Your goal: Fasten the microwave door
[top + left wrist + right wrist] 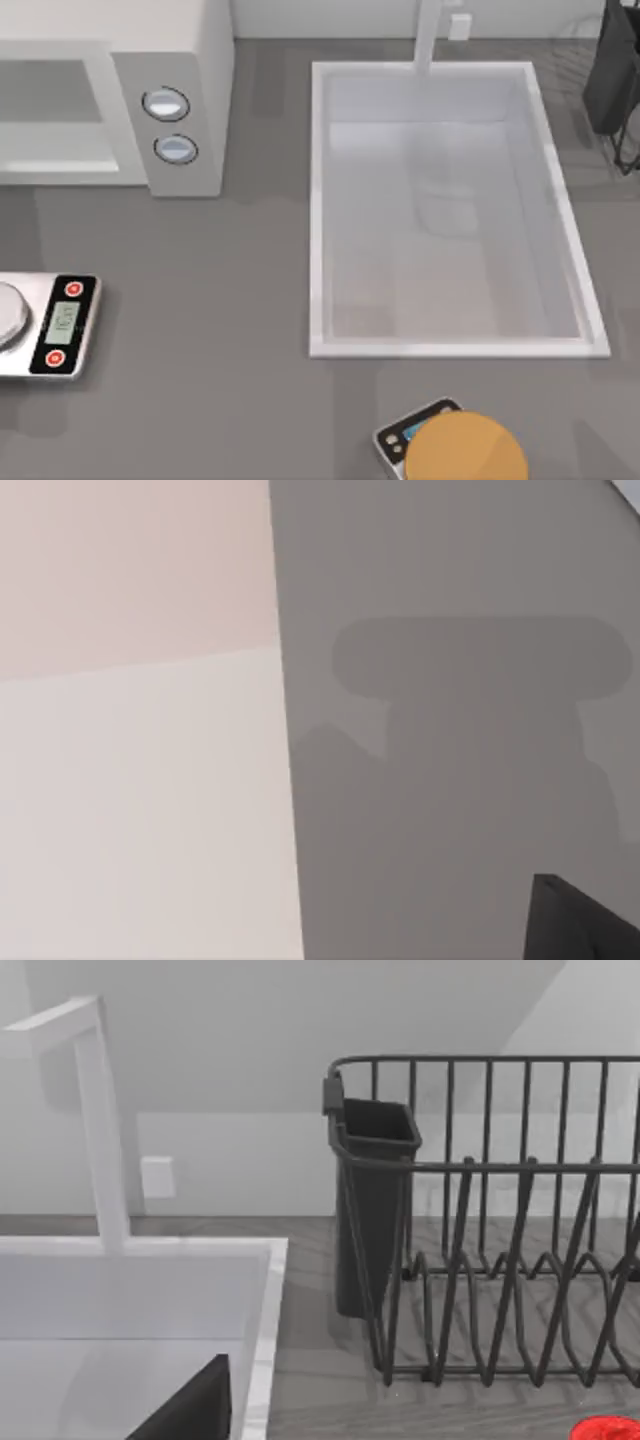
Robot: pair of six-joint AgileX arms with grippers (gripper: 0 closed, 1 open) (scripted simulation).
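The microwave (pixel 170 30) is a white box at the back left of the counter. Its grey control panel (pixel 170 125) carries two round knobs. Left of the panel its front shows a pale recess (pixel 50 110) that runs off the picture's left edge. The microwave door is out of view. The left wrist view looks close at a flat white surface (pixel 140 780) beside grey counter (pixel 450 730); I cannot tell what it belongs to. A dark corner of my left gripper (pixel 580 920) shows there. A dark wedge of my right gripper (pixel 190 1410) hangs over the sink.
A white sink (pixel 320 200) with a faucet (pixel 428 35) fills the middle right. A black dish rack (pixel 615 70) stands at the back right. A silver scale with red buttons (pixel 50 325) sits at the left edge. Another scale under an orange disc (pixel 465 455) lies at the front.
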